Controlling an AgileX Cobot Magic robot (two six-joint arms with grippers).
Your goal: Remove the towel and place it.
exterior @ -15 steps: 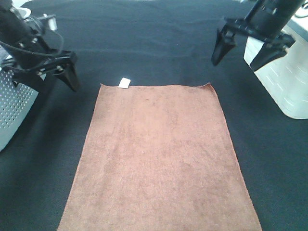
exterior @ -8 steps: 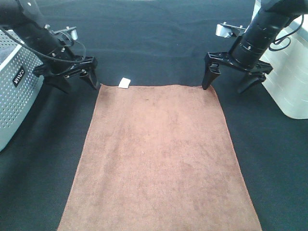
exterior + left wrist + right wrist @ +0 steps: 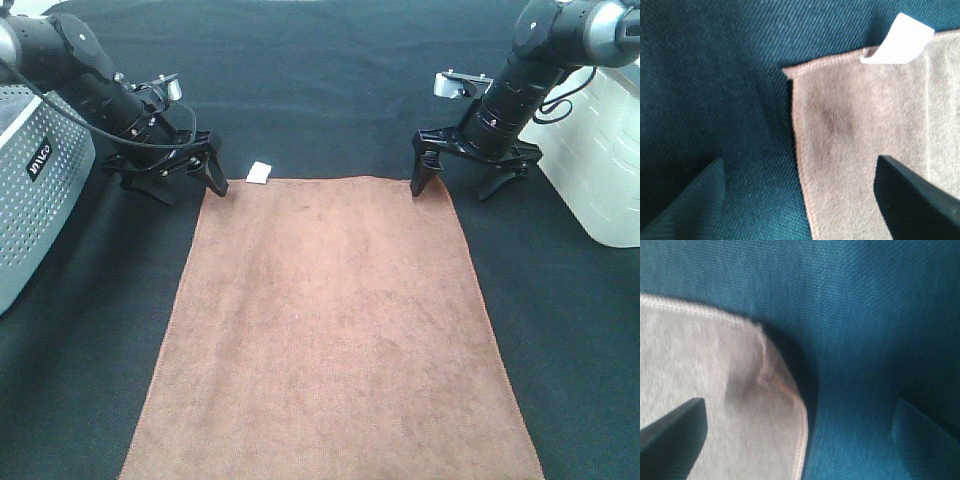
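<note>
The reddish-brown towel [image 3: 330, 320] lies flat on the black table cloth [image 3: 320, 90], with its white tag [image 3: 259, 172] at the far left corner. My left gripper [image 3: 188, 186] is open and low, straddling the towel's far left corner [image 3: 795, 75]; one finger [image 3: 910, 195] is over the towel, the other over the cloth. The tag also shows in the left wrist view [image 3: 897, 40]. My right gripper [image 3: 455, 185] is open and low, straddling the far right corner [image 3: 785, 390], which curls up slightly. Neither holds anything.
A perforated white basket [image 3: 35, 200] stands at the left edge of the table. A white plastic bin [image 3: 600, 150] stands at the right. The towel's near edge runs out of the bottom of the exterior view.
Both arms have come down and inward from raised positions. Each open gripper now sits at a far corner of the towel. The towel has not moved.
</note>
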